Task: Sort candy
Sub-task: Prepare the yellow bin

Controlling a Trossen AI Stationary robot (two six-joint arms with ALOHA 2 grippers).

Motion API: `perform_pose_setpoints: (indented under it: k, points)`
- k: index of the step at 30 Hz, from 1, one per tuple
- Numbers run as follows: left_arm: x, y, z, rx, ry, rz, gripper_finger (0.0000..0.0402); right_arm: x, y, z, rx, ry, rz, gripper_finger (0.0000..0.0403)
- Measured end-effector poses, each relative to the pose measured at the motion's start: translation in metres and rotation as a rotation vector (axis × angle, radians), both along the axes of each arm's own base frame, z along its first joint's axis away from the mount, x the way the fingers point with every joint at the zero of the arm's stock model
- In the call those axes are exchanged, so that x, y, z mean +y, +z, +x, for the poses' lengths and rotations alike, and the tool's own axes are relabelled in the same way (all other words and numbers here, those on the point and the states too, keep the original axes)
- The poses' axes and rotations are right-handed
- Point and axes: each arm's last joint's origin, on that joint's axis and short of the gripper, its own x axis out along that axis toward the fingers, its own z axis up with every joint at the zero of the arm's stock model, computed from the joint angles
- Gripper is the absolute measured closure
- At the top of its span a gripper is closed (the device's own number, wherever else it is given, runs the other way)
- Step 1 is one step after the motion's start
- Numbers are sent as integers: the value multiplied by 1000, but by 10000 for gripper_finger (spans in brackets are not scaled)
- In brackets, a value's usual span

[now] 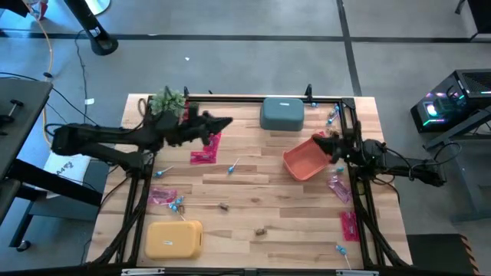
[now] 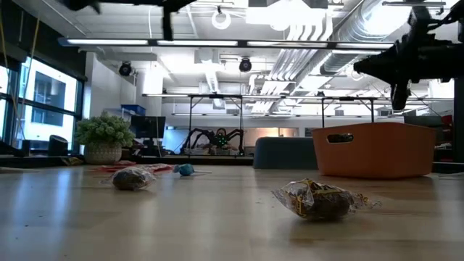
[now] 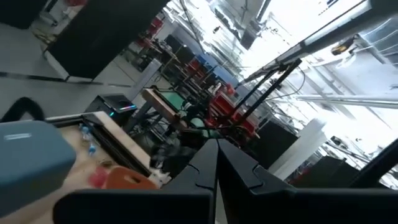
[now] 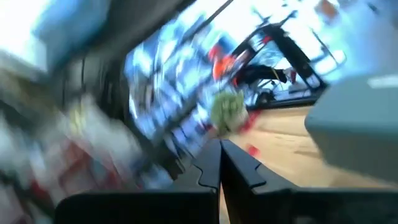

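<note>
While both arms hang raised over the table, nothing's actually being sorted yet. Left gripper is pinched shut and empty, with a pink packet lying on the wood just below its fingertips. Right gripper is closed too, holding nothing, right over the orange bin. Most candy sits scattered, well apart from either. I'd guess the next move needs fingers opening, then dropping onto a piece.

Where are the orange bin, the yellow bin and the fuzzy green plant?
orange bin [image 1: 301, 162]: high view, inside floor.
yellow bin [image 1: 174, 238]: high view, flat top.
fuzzy green plant [image 1: 167, 102]: high view, leafy middle.
</note>
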Motion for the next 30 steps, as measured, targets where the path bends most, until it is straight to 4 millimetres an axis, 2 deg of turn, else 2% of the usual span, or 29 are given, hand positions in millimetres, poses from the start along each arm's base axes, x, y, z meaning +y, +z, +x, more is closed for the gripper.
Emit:
perform_pose_setpoints:
  k: [2, 4, 7, 10, 14, 17, 20, 23, 25, 28, 30]
  points:
    - [2, 4, 11, 5, 1, -1, 401, -3, 2, -2, -143, -71, 223, 402]
    - [6, 7, 20, 6, 14, 5, 401, -5, 1, -3, -226, -141, 368, 402]
    - [17, 8, 27, 17, 7, 29, 401, -6, 1, -5, -271, -202, 404, 402]
    - [28, 13, 27, 7, -115, 47, 401, -6, 14, -7, -371, -192, 342, 402]
    - [36, 31, 15, -42, -396, 83, 401, -3, 45, -14, -542, -126, 141, 402]
    - [28, 45, 1, -78, -516, 171, 401, -1, 77, -19, -599, -130, -9, 402]
    - [13, 52, -14, -25, -550, 229, 401, -1, 108, -15, -556, -156, -112, 402]
    - [-5, 38, -29, 204, -561, 178, 401, -1, 136, 2, -480, -97, -183, 402]
    - [-20, 25, -41, 383, -571, 130, 401, -1, 151, 20, -410, -12, -223, 402]
    - [-44, 12, -59, 585, -595, 61, 401, -2, 166, 59, -271, 135, -260, 402]
    - [-60, 7, -69, 668, -623, 15, 401, -3, 168, 88, -142, 216, -263, 402]
